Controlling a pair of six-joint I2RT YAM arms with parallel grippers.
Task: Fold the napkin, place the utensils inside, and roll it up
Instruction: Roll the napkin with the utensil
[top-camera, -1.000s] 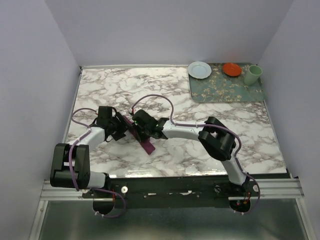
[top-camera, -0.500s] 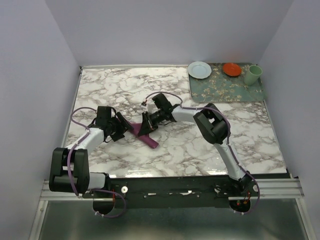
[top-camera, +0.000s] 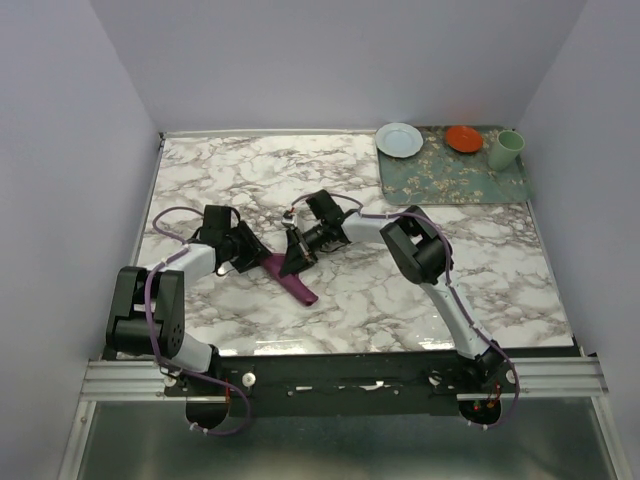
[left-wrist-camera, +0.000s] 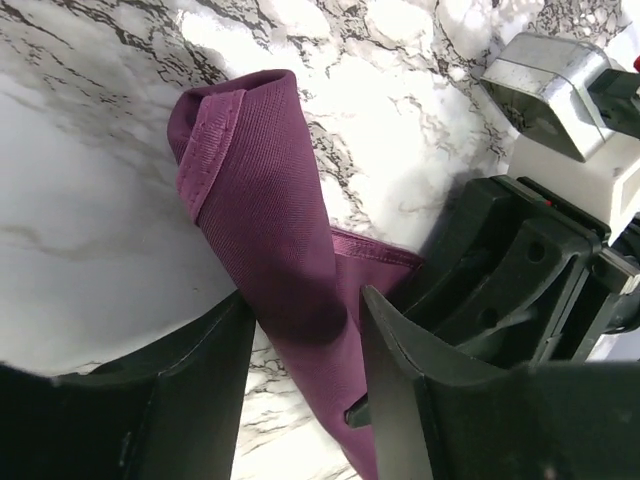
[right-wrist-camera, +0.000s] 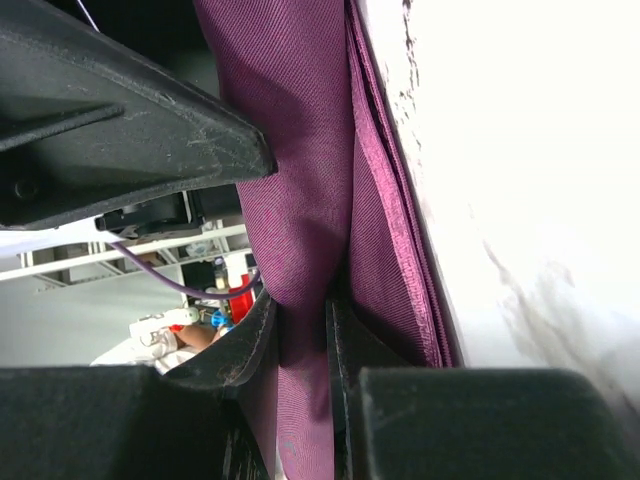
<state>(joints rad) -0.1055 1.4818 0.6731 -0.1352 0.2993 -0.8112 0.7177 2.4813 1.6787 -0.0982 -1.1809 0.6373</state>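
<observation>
The plum-purple napkin (top-camera: 293, 283) lies rolled into a narrow bundle on the marble table, left of centre. My left gripper (top-camera: 252, 262) is closing on the roll's left end. In the left wrist view the roll (left-wrist-camera: 270, 200) passes between its still-open jaws (left-wrist-camera: 305, 300). My right gripper (top-camera: 296, 258) meets the roll from the right. In the right wrist view its jaws (right-wrist-camera: 300, 305) are pinched on a fold of the napkin (right-wrist-camera: 300, 120), with more layers lying against the table. No knife is in view.
A green floral mat (top-camera: 455, 180) lies at the back right with a pale blue plate (top-camera: 399, 139), an orange dish (top-camera: 463, 138) and a green cup (top-camera: 506, 149). The two grippers are almost touching. White walls stand on three sides.
The right arm swung its elbow back and turned its wrist, now reaching the roll from the back right. The left gripper shifted a little right. The napkin's left end has tightened into a shorter bundle.
</observation>
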